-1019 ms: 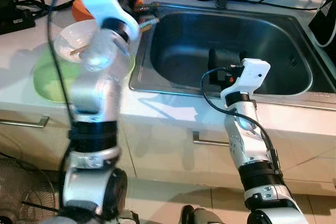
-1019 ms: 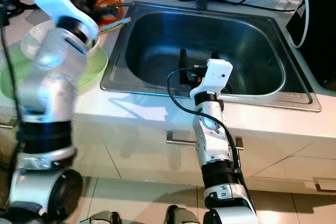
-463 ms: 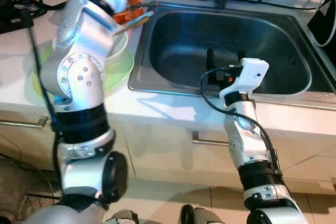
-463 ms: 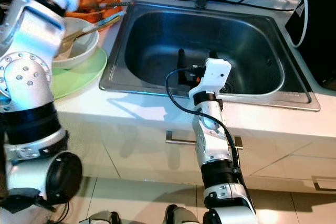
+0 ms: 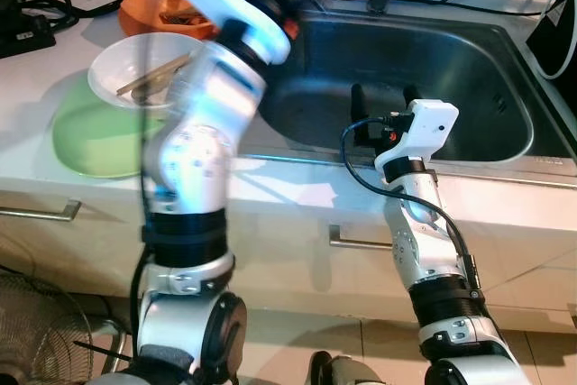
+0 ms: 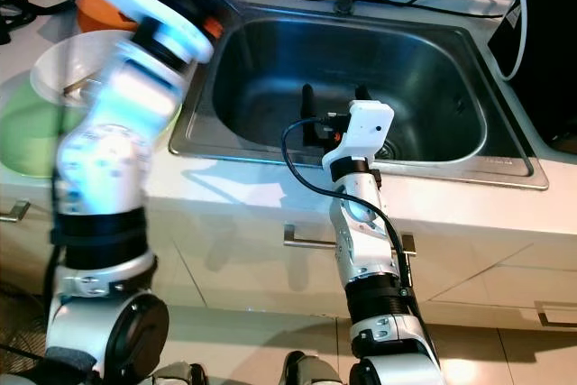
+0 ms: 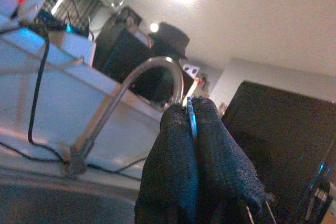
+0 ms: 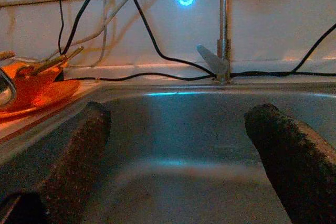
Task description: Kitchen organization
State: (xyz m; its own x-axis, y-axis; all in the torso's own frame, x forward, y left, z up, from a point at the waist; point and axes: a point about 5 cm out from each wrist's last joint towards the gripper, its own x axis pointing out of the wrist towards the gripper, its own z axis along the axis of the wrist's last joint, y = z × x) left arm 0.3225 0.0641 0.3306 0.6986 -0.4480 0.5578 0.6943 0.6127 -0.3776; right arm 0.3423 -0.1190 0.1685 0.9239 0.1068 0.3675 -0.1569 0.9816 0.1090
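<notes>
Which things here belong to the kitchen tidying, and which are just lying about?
Job: white bowl, green plate, orange bowl, sink, left hand pinching a thin metal piece.
Lying about: black cable, fan.

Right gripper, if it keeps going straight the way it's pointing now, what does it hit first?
Probably the far wall of the sink. The right gripper, fingers open, points across the basin toward the faucet on the rim beyond. Nothing lies between, though depth is hard to judge.

The left arm (image 5: 212, 87) has swung from over the white bowl (image 5: 135, 74) toward the sink (image 5: 469, 69).
</notes>
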